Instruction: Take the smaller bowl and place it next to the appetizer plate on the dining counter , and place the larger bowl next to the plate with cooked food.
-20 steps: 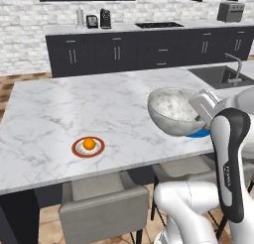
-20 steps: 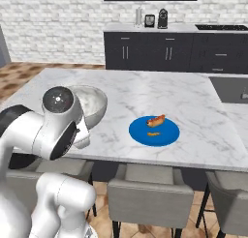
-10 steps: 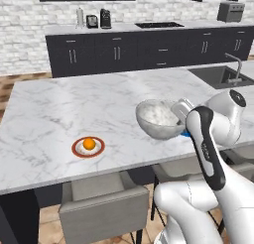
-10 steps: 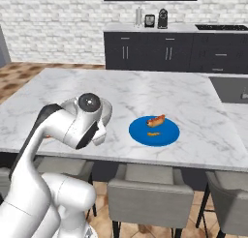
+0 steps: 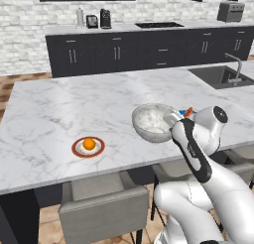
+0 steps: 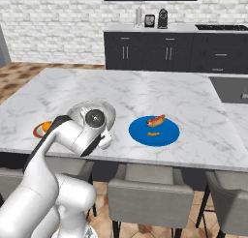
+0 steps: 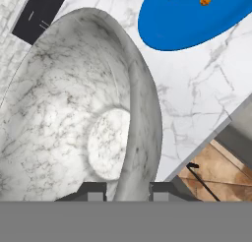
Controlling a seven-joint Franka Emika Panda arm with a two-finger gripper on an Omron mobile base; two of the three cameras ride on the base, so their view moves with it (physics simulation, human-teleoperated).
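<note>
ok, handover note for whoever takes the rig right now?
Gripper: shut on the rim of the wide grey-white marbled bowl, held low over the white marble island counter, just left of the bright blue plate with cooked food.
Small red-rimmed white plate with an orange item sits near the counter's front edge.
Left: set the marbled bowl down beside the blue plate and release; small bowl's placement can't be confirmed.

White glossy arm of rounded segments, with dark bands at the joints; 1 round grey cap closes a joint; 2 dark fingertips.
</note>
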